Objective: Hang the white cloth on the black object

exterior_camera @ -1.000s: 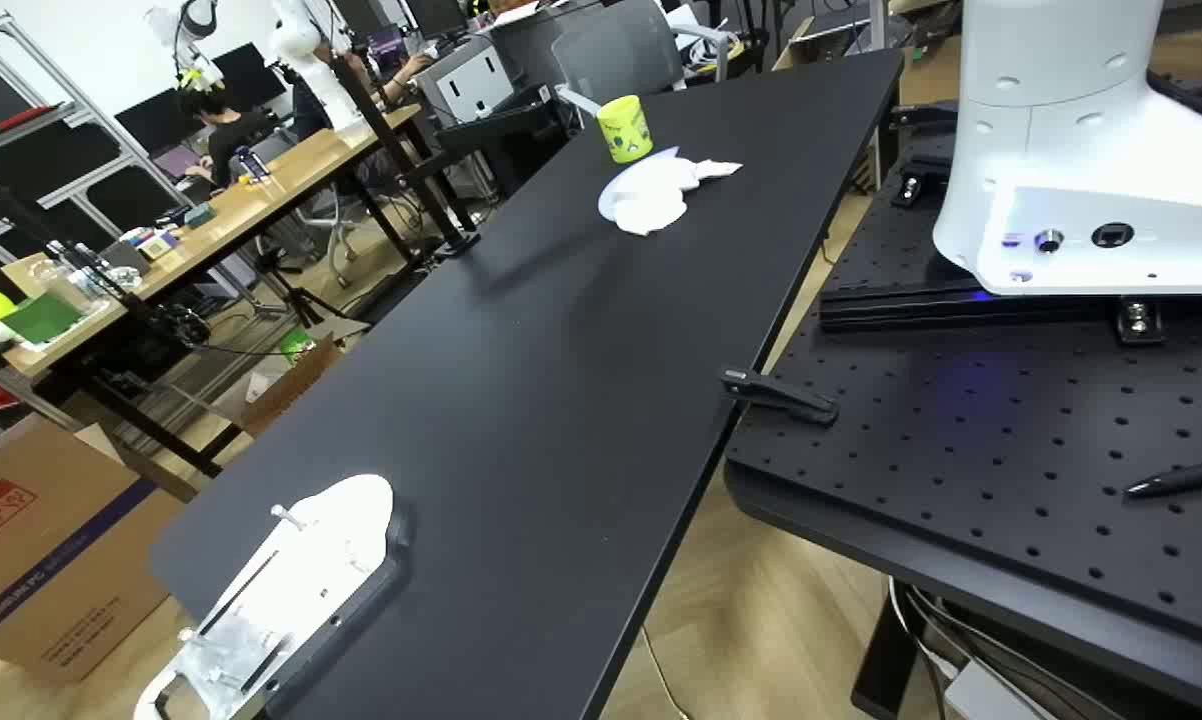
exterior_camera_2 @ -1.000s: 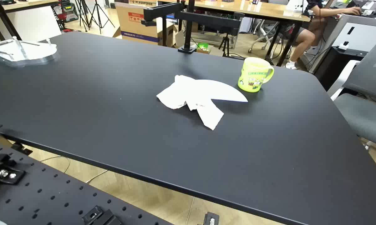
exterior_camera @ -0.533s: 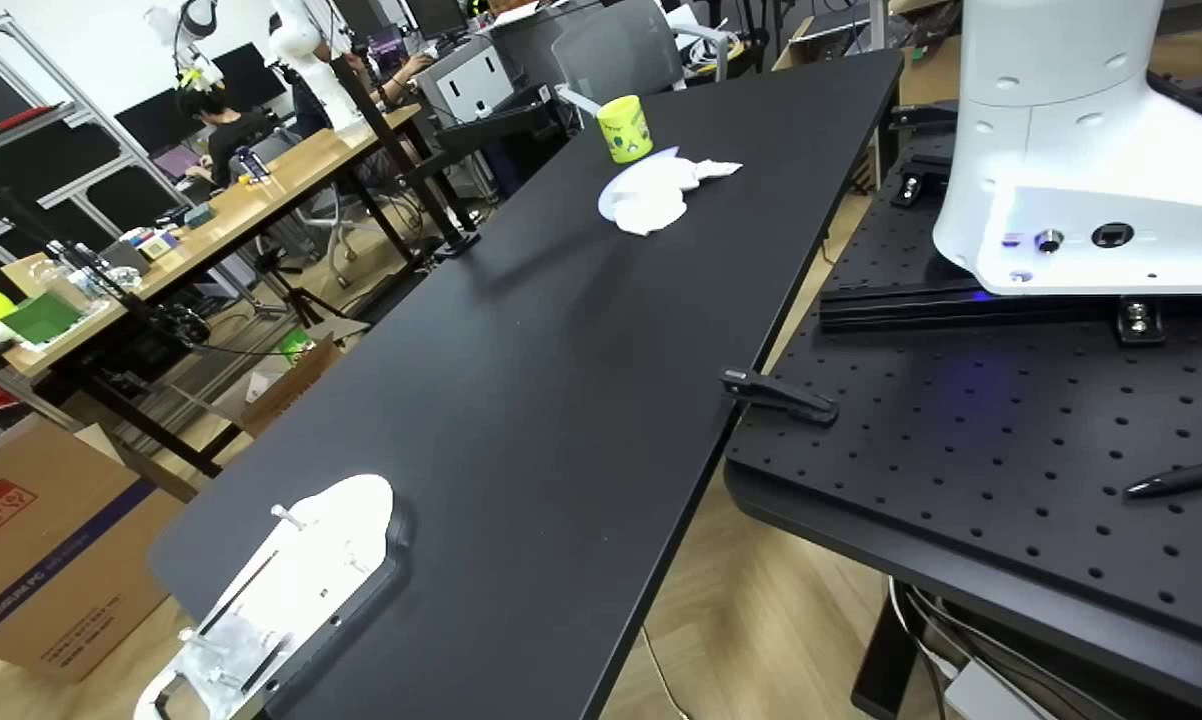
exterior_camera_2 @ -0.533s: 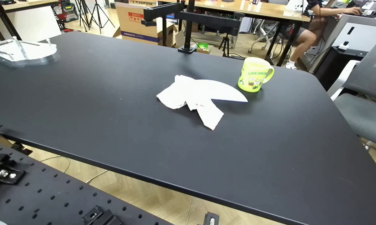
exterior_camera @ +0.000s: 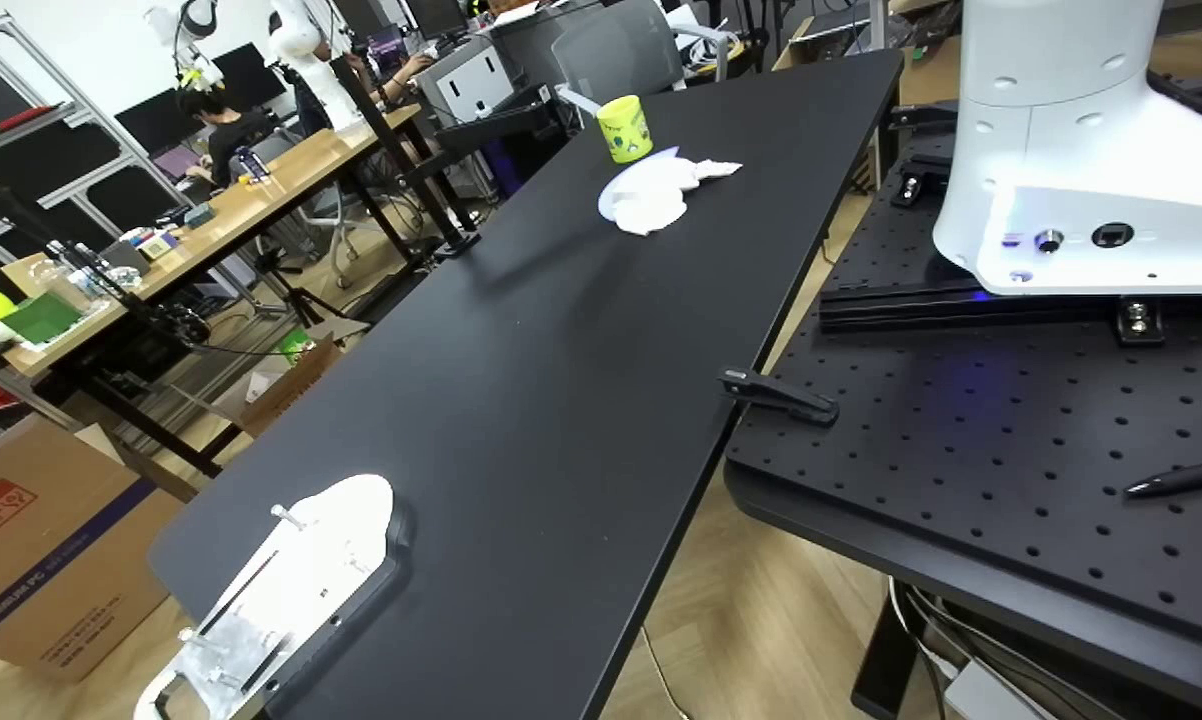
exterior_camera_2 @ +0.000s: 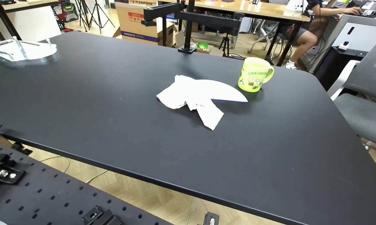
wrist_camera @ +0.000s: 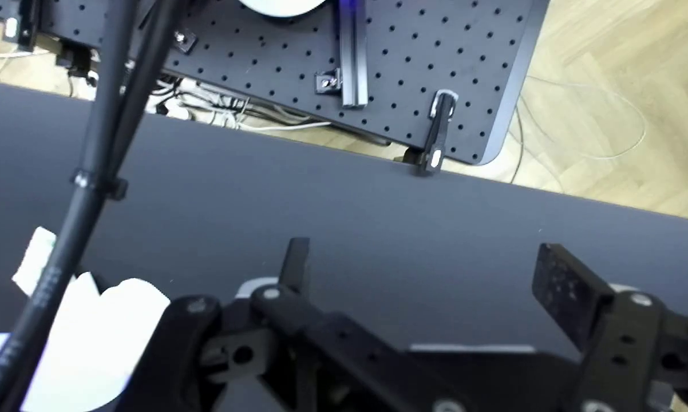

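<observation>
The white cloth lies crumpled on the black table, against or over a white curved flat piece; where one ends is hard to tell. The cloth also shows in an exterior view and at the lower left of the wrist view, partly behind a cable. A black post with a folding arm stands at the table's far edge; it also shows in an exterior view. I cannot tell whether it is the black object. My gripper is open and empty above the table, to the side of the cloth.
A yellow-green mug stands beside the white piece. A white board with metal pegs lies at the table's other end. A black clamp joins the table edge to the perforated base plate. A chair stands by the table.
</observation>
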